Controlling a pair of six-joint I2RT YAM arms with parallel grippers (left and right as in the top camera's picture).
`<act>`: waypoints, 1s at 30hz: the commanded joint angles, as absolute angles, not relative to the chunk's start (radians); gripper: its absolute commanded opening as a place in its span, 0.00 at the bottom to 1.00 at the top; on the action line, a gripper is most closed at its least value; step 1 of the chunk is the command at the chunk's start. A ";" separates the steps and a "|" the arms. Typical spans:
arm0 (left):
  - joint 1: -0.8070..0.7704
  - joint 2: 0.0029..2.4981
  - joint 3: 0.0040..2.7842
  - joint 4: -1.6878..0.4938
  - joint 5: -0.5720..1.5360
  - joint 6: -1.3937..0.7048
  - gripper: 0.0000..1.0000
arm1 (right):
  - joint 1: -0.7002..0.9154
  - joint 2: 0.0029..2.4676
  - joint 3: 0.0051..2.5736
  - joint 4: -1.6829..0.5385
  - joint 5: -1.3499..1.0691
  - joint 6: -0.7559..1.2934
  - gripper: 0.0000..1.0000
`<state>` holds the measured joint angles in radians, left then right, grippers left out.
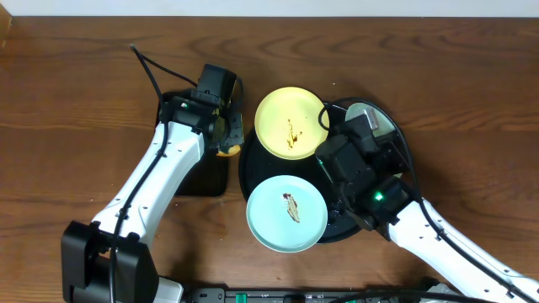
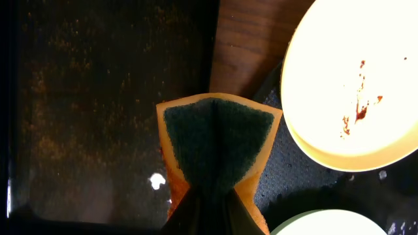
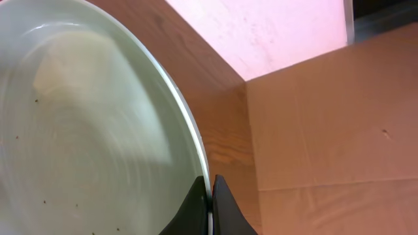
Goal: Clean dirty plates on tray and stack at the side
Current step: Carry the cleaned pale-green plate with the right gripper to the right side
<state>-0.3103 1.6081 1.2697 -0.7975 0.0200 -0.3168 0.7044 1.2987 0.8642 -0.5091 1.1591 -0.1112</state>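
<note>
The rim of a pale mint-blue plate (image 3: 85,130) is being clenched between the closed fingers of the right hand (image 3: 209,190). The plate is being held tilted up off the round black tray (image 1: 251,168), probably so that its face is being offered for wiping or carried aside for stacking; only faint specks are showing on it, so it is being judged nearly clean. An orange sponge (image 2: 215,147) is being pinched from behind by the left hand (image 2: 210,205), dark green scouring face toward the gripper and orange side outward so that it can be pressed on a plate, and it is being hung over the edge of the rectangular tray (image 2: 98,117), just beside the round one. On the round tray the yellow plate (image 1: 290,124) and a second mint-blue plate (image 1: 286,213) are lying flat, both brown-smeared, so two wipes are being judged outstanding. Overhead, the lifted plate is being largely hidden by the right arm (image 1: 438,236); in the wrist view its far rim is being cut off, and whether the cardboard box (image 3: 326,130) beyond the wooden surface (image 3: 219,91) is marking the stacking place cannot be told
</note>
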 commanded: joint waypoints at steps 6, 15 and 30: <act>-0.311 1.602 1.268 -0.802 0.017 -0.311 0.07 | 0.619 1.282 0.877 -0.515 1.018 0.060 0.01; -0.311 1.602 1.268 -0.804 0.017 -0.311 0.08 | 0.322 1.195 0.877 -0.518 0.776 0.140 0.01; -0.311 1.602 1.268 -0.812 0.018 -0.311 0.07 | -0.275 1.298 0.876 -0.598 0.456 0.461 0.01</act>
